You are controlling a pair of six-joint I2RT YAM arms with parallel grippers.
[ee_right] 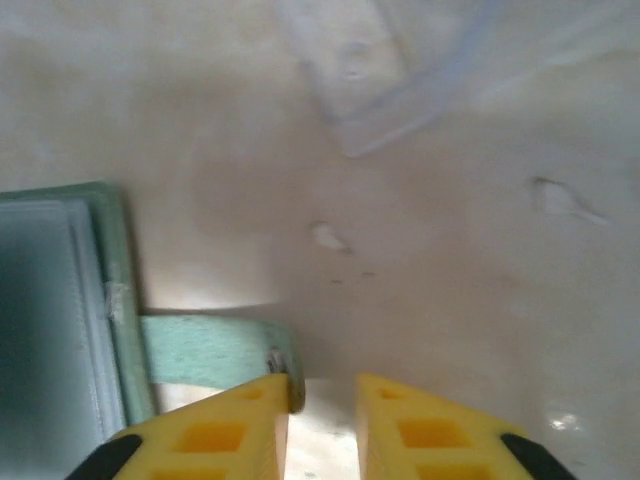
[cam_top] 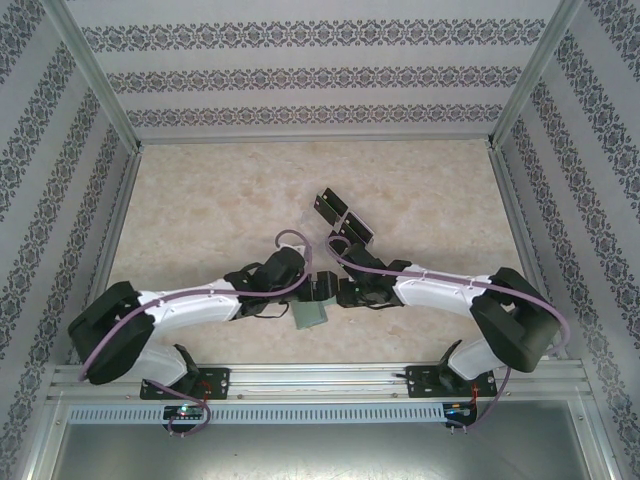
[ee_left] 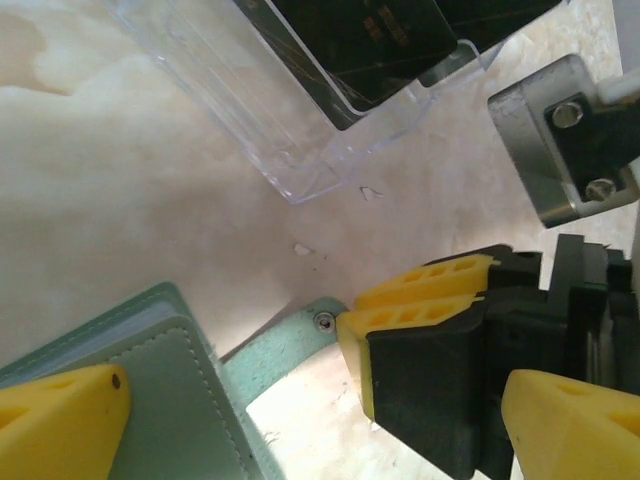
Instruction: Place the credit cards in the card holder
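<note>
Credit cards (ee_left: 385,40), black and glossy, sit inside a clear plastic tray (ee_left: 300,150) that rests on the pale marbled bench (ee_left: 120,200), out past where the two arms meet; how many cards it holds I cannot tell. Nearer the arm bases, the grey-green card holder (cam_top: 310,316) lies on the bench, apart from the tray, with bare bench between them. In the top view it shows just below the tips of both arms, which meet over it from either side. The left fingers (ee_left: 60,425) stand wide apart with nothing gripped. In the left wrist view one yellow finger sits over the stitched cover of the holder and the other is far off to the right, so the holder's edge and its tab (ee_left: 285,350) fall in the span between them. The tab sticks out from the holder's side, with a small metal snap (ee_left: 322,320) at its end. The right fingers (ee_right: 225,435) are parted by only a narrow gap; bare bench shows through it and nothing is held. Their tips sit right at the tab's end, one finger touching or just beside the snap, which of the two I cannot tell. A few small white flecks (ee_right: 325,237) lie on the bench between the tab and the tray.
</note>
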